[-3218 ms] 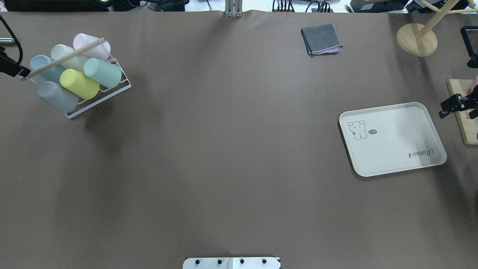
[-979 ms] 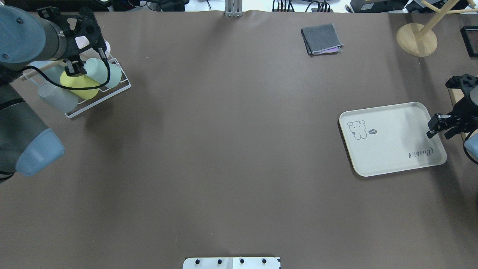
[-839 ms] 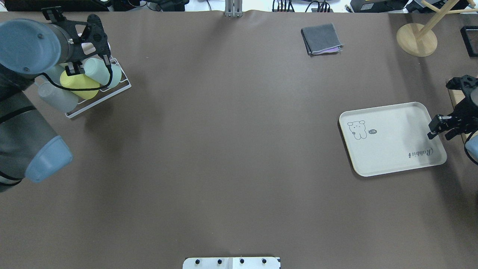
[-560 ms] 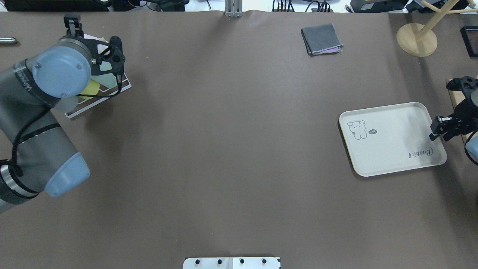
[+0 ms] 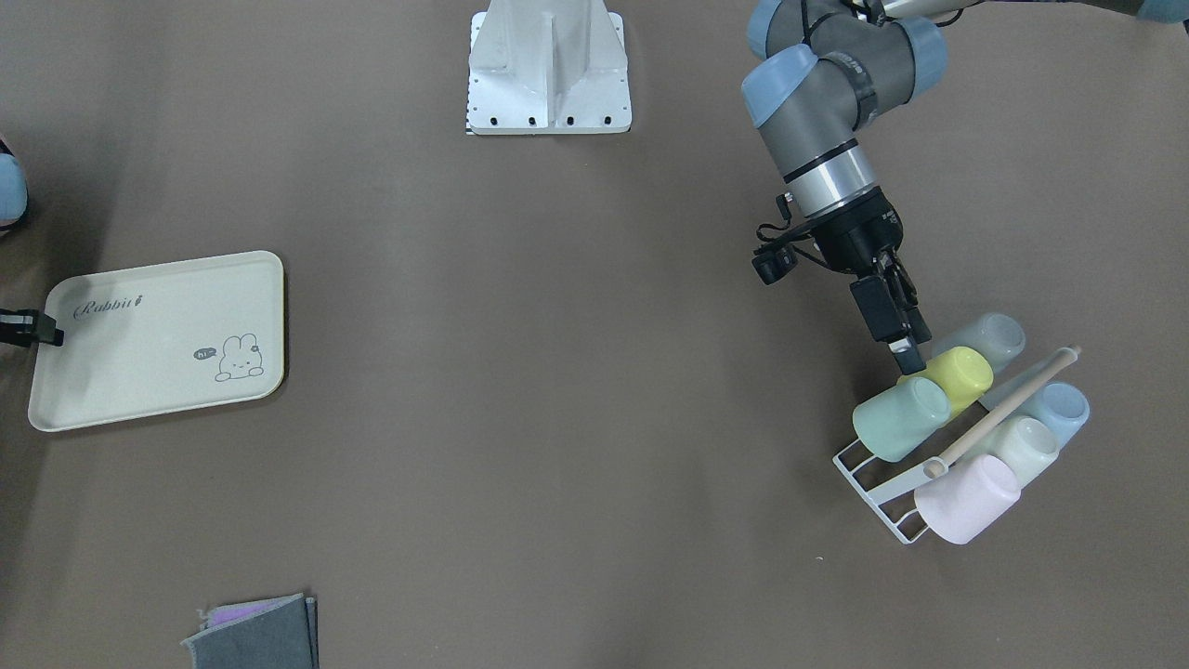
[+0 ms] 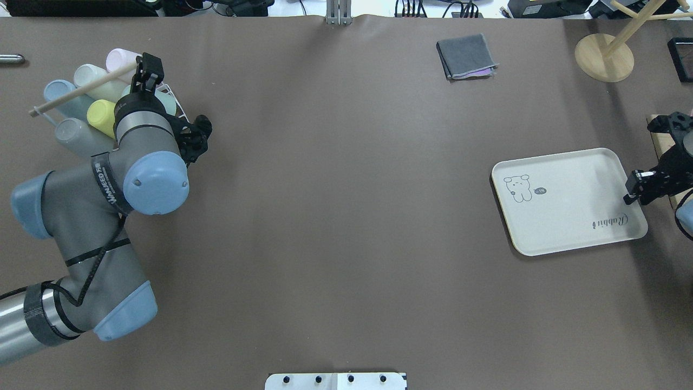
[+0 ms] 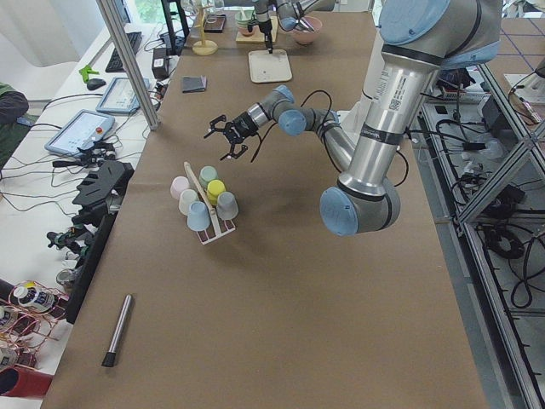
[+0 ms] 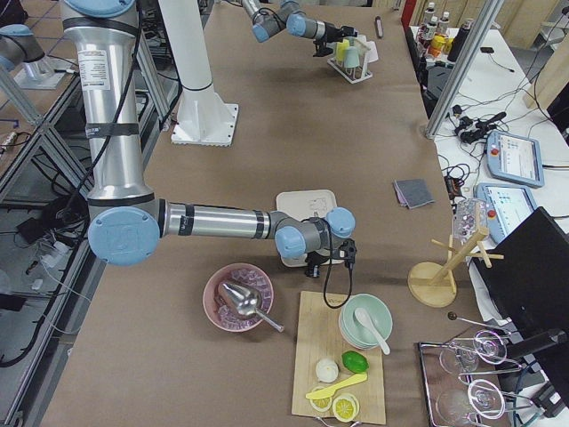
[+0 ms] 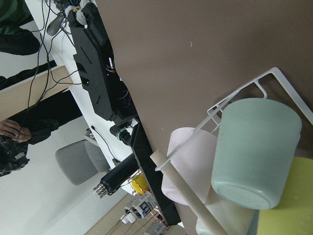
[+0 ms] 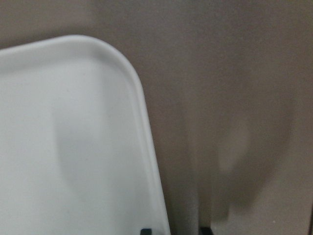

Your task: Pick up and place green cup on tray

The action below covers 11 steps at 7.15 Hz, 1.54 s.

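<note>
The green cup point(image 5: 899, 418) stands upside down in a white wire rack point(image 5: 868, 478) beside a yellow cup point(image 5: 961, 372). It is right of centre in the left wrist view point(image 9: 254, 152), base toward the camera. In the overhead view my left wrist hides most of it point(image 6: 167, 102). My left gripper point(image 5: 908, 358) hovers open and empty just above the green and yellow cups, touching neither. The cream tray point(image 6: 568, 200) lies far to the right. My right gripper point(image 6: 638, 189) is closing, low at the tray's right rim point(image 10: 146, 147).
The rack also holds pink point(image 5: 966, 497), pale whitish-green point(image 5: 1022, 446), blue point(image 5: 1059, 409) and grey point(image 5: 989, 336) cups under a wooden handle point(image 5: 1008, 404). A folded grey cloth point(image 6: 465, 56) and a wooden stand point(image 6: 603, 57) sit at the back. A cutting board point(image 8: 342, 365) lies beyond the tray.
My left arm has swung in from the left and turned over the rack, so its gripper now hangs above the green cup. My right gripper has come down to the tray's right edge.
</note>
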Each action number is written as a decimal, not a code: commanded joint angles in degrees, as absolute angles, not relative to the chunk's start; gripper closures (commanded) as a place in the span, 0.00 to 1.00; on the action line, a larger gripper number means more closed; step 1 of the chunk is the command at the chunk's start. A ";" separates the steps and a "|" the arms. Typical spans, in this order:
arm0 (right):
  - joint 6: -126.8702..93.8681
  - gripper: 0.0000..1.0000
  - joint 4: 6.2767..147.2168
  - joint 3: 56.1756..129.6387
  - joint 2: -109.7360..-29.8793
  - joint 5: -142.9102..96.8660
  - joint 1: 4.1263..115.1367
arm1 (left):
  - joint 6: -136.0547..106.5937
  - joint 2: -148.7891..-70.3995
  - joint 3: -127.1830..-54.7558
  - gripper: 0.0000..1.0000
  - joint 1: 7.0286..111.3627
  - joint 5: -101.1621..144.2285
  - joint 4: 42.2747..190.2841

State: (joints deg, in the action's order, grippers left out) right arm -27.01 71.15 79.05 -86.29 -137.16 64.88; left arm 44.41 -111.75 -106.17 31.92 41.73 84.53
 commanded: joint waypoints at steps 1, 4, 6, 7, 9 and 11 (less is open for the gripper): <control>-26.90 1.00 70.14 79.27 -86.04 -139.20 64.86 | 45.97 -110.74 -103.81 0.01 29.10 34.13 82.63; -26.89 1.00 70.75 81.54 -85.96 -142.27 65.82 | 45.53 -111.44 -98.28 0.02 28.04 32.36 82.71; -27.59 1.00 73.10 91.26 -86.66 -143.61 66.63 | 45.44 -111.53 -95.98 0.02 27.60 31.73 83.41; -28.55 1.00 79.74 96.80 -85.18 -144.48 63.66 | 45.35 -111.97 -94.67 0.02 27.60 31.73 83.50; -39.74 1.00 80.51 100.00 -77.65 -144.58 57.18 | 45.53 -114.24 -91.69 0.02 27.51 31.73 83.50; -50.40 1.00 80.07 98.71 -69.21 -143.27 48.98 | 45.44 -116.10 -88.17 0.02 27.94 31.64 84.45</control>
State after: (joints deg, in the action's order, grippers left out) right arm -44.20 80.09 99.10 -74.17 -144.04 53.26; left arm 45.50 -115.30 -89.97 27.63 31.71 83.76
